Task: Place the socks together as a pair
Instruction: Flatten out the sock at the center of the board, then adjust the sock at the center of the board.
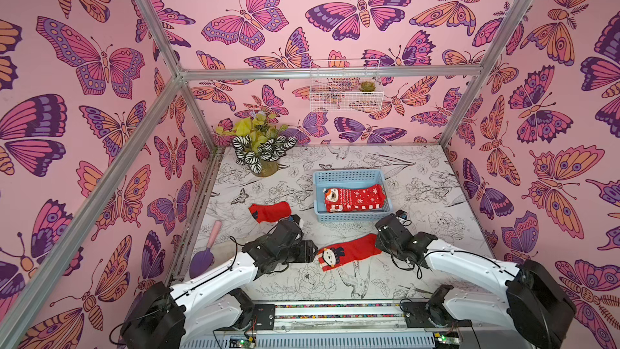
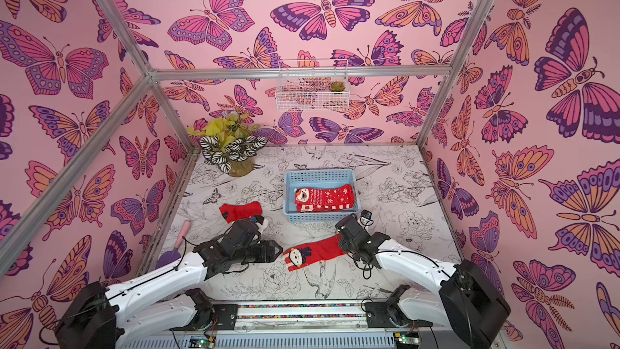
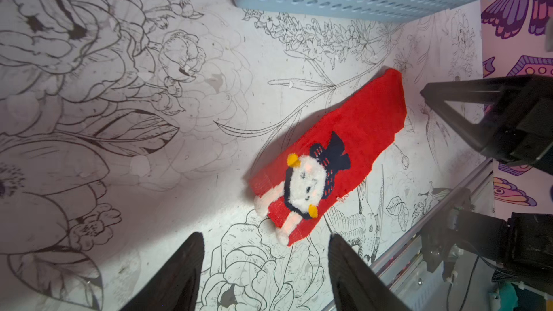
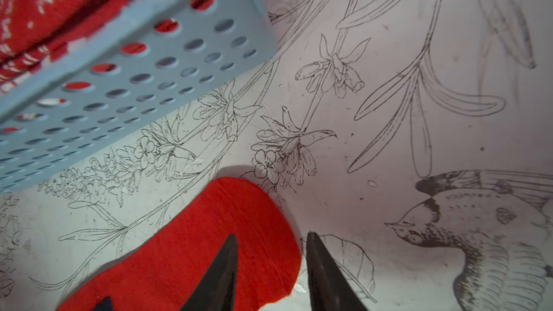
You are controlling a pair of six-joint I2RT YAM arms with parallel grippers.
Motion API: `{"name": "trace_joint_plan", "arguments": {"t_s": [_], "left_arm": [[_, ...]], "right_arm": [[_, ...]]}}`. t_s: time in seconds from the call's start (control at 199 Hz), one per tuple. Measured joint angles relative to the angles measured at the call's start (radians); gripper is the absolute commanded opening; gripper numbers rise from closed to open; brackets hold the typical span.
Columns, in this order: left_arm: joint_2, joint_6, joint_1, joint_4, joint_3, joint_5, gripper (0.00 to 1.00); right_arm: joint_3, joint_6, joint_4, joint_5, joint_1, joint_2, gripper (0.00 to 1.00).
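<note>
Sock with figure: flat between the 2 grippers.
Right gripper: jaws apart, astride its toe edge.
Left gripper: jaws spread, empty, near cuff.
2nd red sock: beyond left gripper.
Basket: patterned socks inside.

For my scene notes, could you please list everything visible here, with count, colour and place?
table: one, white with black flower drawings, under everything
basket: one, blue, far middle of the table
stacked socks: at least two, red with white patterns, inside the basket
plain sock: one, red, on the table left of the basket
figure sock: one, red, flat on the table between the arms
trowel: one, purple with a pink handle, table's left edge
plant: one, green and striped, far left corner
wire basket: one, white, back wall
succulent: one, green, in the wire basket
left arm: white and black, jaws open, empty
right arm: white and black, jaws open over the figure sock's plain end
</note>
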Motion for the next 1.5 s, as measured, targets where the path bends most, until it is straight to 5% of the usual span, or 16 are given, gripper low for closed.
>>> {"name": "trace_joint_plan", "arguments": {"t_s": [0.276,0.723,1.034,1.225,1.501], "left_arm": [[-0.023,-0.068,0.0,0.021,-0.007,-0.005,0.65],[0.016,-0.162,-0.071,0.117,-0.077,0.005,0.64],[0.076,-0.214,-0.151,0.144,-0.09,-0.035,0.61],[0.161,-0.225,-0.193,0.172,-0.078,-0.034,0.5],[0.294,-0.224,-0.21,0.256,-0.021,-0.034,0.46]], "right_arm": [[-0.011,-0.02,0.033,-0.038,-0.022,0.048,0.39],[-0.035,-0.016,0.035,-0.037,-0.023,0.057,0.0],[-0.192,0.065,-0.033,-0.047,-0.027,-0.214,0.0],[-0.23,0.064,-0.108,-0.051,-0.028,-0.374,0.32],[-0.171,-0.002,-0.142,0.012,-0.028,-0.393,0.36]]}}
